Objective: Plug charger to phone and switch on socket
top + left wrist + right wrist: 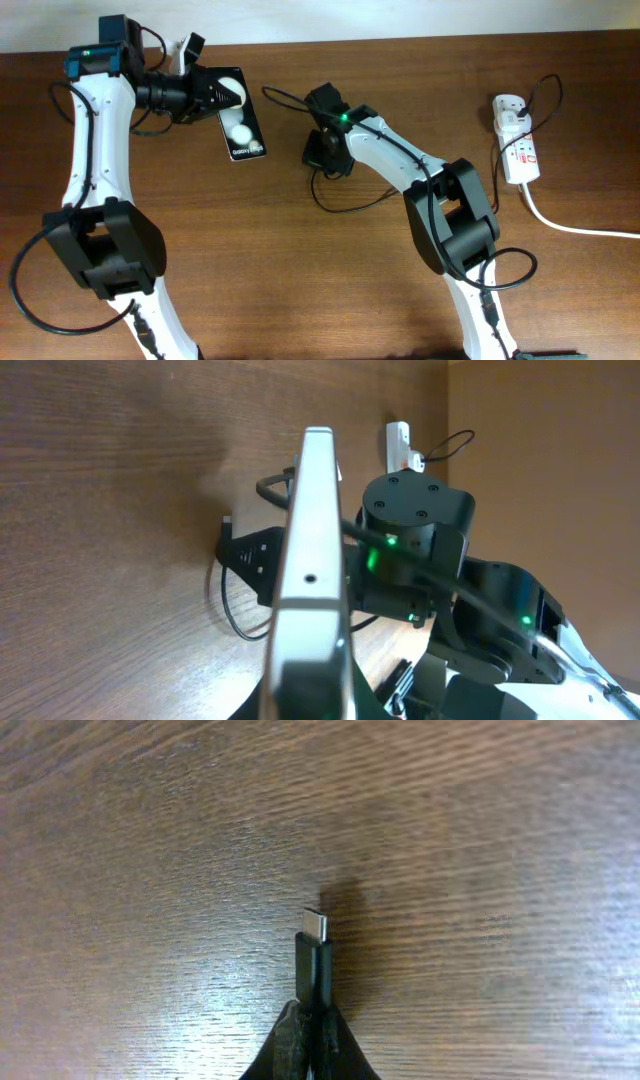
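Right gripper: fingers clenched on the black body of the charger. The metal tip pokes out past the fingertips, toward the top of the wrist view, over the bare wood of the table.
Left gripper: fingers grasping the phone by its upper end.
Phone: upper left of centre in the overhead view, face up. Its free lower end angles toward the right gripper but stays apart from it.
Charger cable: a thin black loop on the wood just below the right gripper at frame centre.
Socket: at the right of the overhead view, well apart from both grippers.
Adapter: white, plugged in at the socket's upper end.
Cord: thick and white, running from the socket's lower end to the right edge.
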You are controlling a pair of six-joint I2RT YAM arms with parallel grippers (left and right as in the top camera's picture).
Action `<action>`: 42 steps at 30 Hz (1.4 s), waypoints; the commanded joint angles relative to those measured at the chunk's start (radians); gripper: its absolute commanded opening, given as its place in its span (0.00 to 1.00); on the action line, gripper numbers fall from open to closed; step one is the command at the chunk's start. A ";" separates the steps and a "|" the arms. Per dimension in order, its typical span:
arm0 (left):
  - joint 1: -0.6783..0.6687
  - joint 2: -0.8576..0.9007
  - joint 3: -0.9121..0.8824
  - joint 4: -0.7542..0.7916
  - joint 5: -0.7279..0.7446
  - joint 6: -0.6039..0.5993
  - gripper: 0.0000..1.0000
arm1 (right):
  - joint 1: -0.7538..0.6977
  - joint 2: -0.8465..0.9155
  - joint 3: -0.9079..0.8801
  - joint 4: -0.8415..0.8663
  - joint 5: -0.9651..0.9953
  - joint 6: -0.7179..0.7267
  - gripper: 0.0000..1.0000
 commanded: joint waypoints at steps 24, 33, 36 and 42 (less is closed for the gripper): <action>-0.048 0.003 0.016 -0.024 0.018 0.013 0.00 | -0.373 -0.549 0.001 -0.418 -0.764 -0.927 0.04; -0.109 0.003 0.016 -0.027 0.018 0.016 0.00 | -0.581 -0.825 -0.244 -0.467 -0.903 -1.016 0.04; -0.126 0.003 0.016 -0.027 0.018 0.016 0.00 | -0.660 -0.900 -0.426 -0.393 -0.997 -1.014 0.04; -0.171 0.003 0.016 -0.025 0.018 0.016 0.00 | -0.709 -0.911 -0.648 -0.361 -1.048 -1.010 0.04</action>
